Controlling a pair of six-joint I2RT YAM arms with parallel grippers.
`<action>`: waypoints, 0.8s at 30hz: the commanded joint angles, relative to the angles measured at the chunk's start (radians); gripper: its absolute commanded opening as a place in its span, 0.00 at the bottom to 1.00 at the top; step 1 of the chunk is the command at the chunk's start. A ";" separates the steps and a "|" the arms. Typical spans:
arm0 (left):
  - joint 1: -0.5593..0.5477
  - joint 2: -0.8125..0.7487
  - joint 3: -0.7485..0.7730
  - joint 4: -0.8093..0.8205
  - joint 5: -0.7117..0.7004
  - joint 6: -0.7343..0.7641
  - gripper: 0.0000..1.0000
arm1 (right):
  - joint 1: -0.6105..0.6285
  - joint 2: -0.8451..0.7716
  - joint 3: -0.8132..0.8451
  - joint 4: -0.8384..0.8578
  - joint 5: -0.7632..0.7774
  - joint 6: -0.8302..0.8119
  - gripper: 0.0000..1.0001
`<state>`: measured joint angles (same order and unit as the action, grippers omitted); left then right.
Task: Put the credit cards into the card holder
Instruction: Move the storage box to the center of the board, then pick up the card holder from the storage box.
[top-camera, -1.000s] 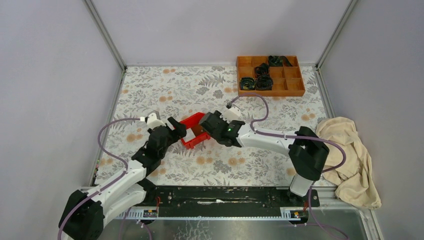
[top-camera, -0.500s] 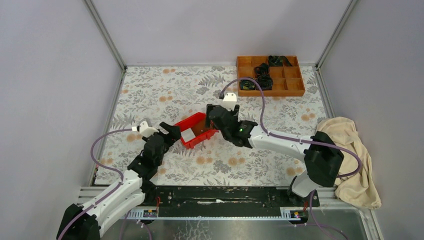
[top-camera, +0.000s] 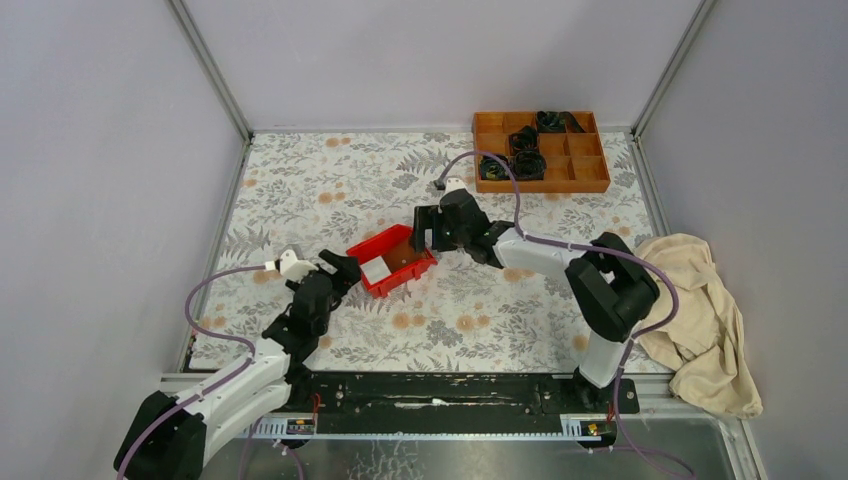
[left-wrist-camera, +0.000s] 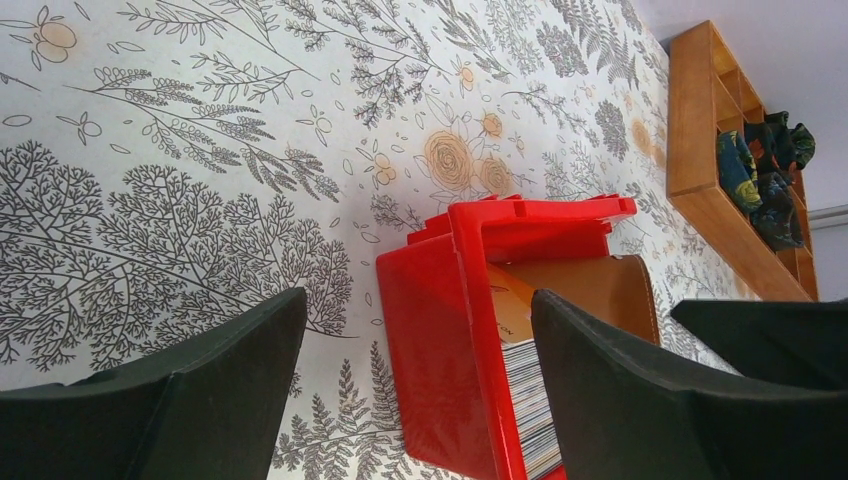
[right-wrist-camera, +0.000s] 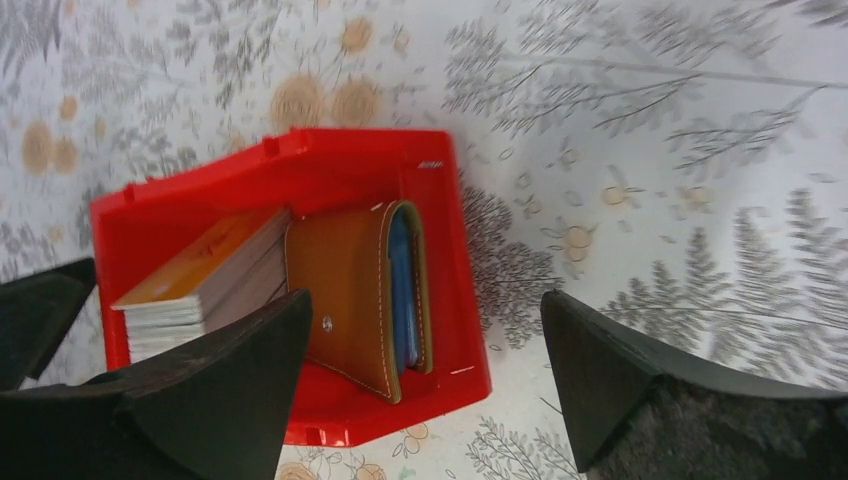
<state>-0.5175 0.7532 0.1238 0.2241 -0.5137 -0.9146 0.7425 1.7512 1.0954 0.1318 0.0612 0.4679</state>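
The brown card holder (right-wrist-camera: 345, 295) stands on edge, folded shut, in the right part of a red bin (right-wrist-camera: 300, 165). A stack of credit cards (right-wrist-camera: 190, 305) with an orange-tan top card stands beside it on the left. In the top view the bin (top-camera: 372, 287) holds the white stack (top-camera: 377, 270) and the card holder (top-camera: 405, 257). My left gripper (top-camera: 343, 268) is open and empty at the bin's near-left side; the cards (left-wrist-camera: 530, 385) and card holder (left-wrist-camera: 600, 290) show past its fingers. My right gripper (top-camera: 425, 235) is open and empty over the bin's far-right side.
An orange wooden compartment tray (top-camera: 590, 186) with dark rolled items stands at the back right; it also shows in the left wrist view (left-wrist-camera: 700, 130). A beige cloth (top-camera: 700, 310) lies at the right edge. Grey walls enclose the floral table.
My left gripper has drawn back from the bin toward the near left. My right gripper has turned and shifted slightly toward the back, still over the bin's far-right side. Both stay open.
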 joint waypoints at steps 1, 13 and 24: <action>-0.007 0.019 -0.010 0.104 -0.058 -0.007 0.89 | -0.025 0.062 0.030 0.088 -0.205 0.005 0.92; -0.007 0.027 -0.010 0.126 -0.073 0.012 0.88 | -0.040 0.130 0.023 0.146 -0.317 0.041 0.81; -0.007 0.084 0.000 0.156 -0.064 0.020 0.87 | -0.041 0.086 -0.002 0.137 -0.285 0.009 0.70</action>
<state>-0.5175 0.8219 0.1207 0.3019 -0.5491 -0.9092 0.7048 1.8847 1.0946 0.2298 -0.2081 0.4946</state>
